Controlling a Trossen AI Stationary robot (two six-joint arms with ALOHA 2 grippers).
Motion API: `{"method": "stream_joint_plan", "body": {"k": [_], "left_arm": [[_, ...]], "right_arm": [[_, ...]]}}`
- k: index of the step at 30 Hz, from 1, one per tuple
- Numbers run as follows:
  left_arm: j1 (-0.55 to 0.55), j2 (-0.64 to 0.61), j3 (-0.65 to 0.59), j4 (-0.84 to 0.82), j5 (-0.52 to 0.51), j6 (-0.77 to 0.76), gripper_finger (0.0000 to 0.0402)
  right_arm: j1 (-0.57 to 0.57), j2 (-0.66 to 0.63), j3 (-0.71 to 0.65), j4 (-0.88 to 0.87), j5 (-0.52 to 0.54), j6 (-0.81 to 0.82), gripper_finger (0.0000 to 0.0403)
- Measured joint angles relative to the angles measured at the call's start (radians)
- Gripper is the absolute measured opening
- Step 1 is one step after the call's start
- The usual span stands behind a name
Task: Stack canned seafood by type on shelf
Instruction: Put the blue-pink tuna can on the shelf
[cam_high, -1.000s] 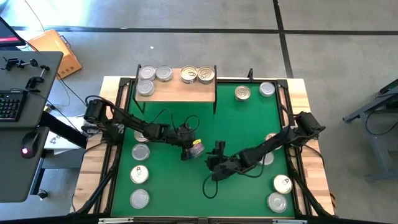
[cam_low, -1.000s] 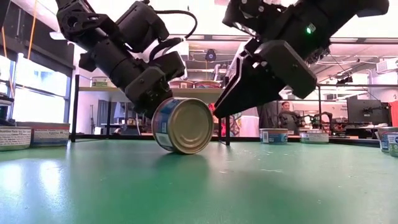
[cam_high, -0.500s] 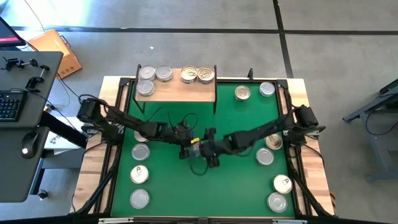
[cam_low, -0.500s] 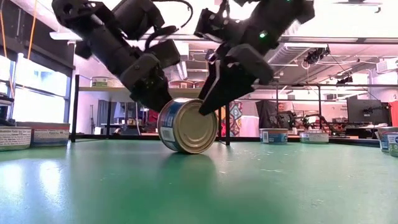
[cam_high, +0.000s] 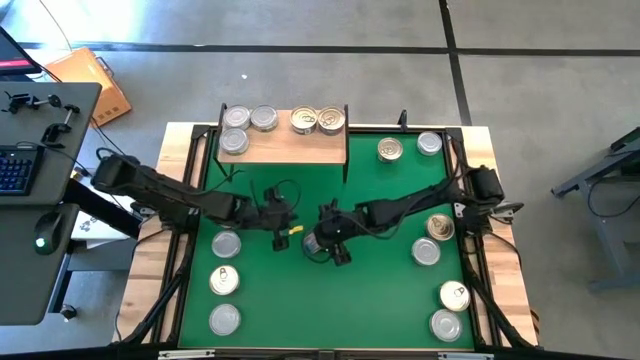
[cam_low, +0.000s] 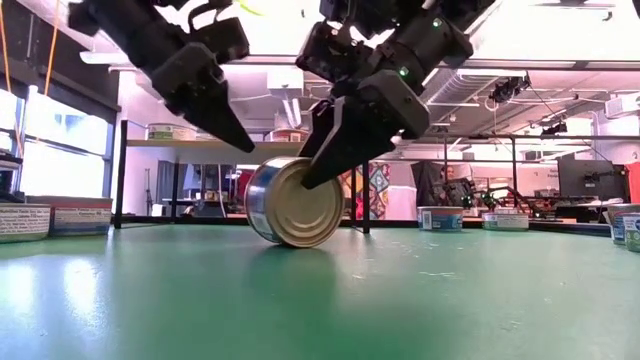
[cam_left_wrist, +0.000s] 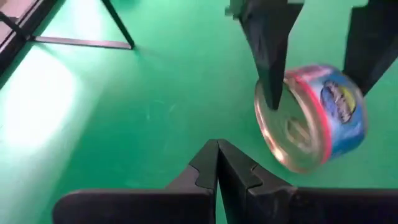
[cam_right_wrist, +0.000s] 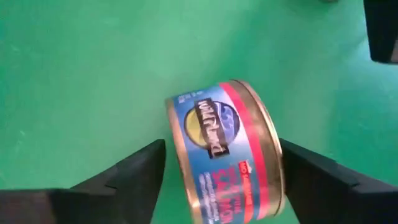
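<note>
Where the left claw is: the left gripper (cam_high: 283, 232) hangs over the middle of the green mat (cam_high: 385, 195), a little above it, at the end of its stretched arm.
Left claw, state: clenched and with nothing in it; its two fingers (cam_left_wrist: 205, 165) lie flat against each other.
Tins behind the left claw: four loose cans (cam_high: 224, 281) stand in a row along the mat's edge on the side of the left arm, upright and apart from one another.
Shelf: the shelf (cam_high: 295, 147) stands at the far edge of the mat, beyond the left claw. Three silver-lid cans (cam_high: 240, 126) stand at its end on the left arm's side, two gold-lid cans (cam_high: 318, 121) at its other end.
Tin between the claws: the tilted can (cam_low: 295, 203), with a blue and red label, rests on its rim on the mat, just beside the tip of the left claw and not touching it.
Right claw, state: the right gripper (cam_low: 315, 165) is closing on the tilted can; one finger (cam_right_wrist: 127, 174) is at each flat end of it, but they do not grip it yet.
Tins behind the right claw: six more cans (cam_high: 428, 251) stand upright on the mat toward the right arm's side, well apart from this claw; two of them are at the far corner.
</note>
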Motion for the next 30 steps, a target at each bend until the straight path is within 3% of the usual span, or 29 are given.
{"method": "stream_joint_plan", "body": {"k": [6,13,19,23,26,30], "left_arm": [[-0.105,-0.020,0.001,-0.135,-0.115,-0.164,0.0000],[-0.275,-0.022,0.001,-0.329,-0.318,-0.446,0.0000],[-0.400,-0.022,0.001,-0.434,-0.482,-0.643,0.0000],[-0.453,-0.022,0.001,-0.461,-0.566,-0.716,0.0000],[-0.476,-0.022,0.001,-0.468,-0.601,-0.743,0.0000],[-0.491,-0.022,0.001,-0.468,-0.621,-0.746,0.0000]], "right_arm": [[0.024,0.001,0.003,0.010,0.035,0.080,0.0182],[0.066,0.001,0.103,-0.096,0.238,0.083,0.0183],[0.072,0.001,0.350,-0.391,0.615,-0.038,0.0183],[0.023,0.000,0.466,-0.445,0.874,-0.224,0.0183],[-0.049,-0.001,0.502,-0.436,0.928,-0.330,0.0183],[-0.154,-0.001,0.473,-0.423,0.923,-0.286,0.0183]]}}
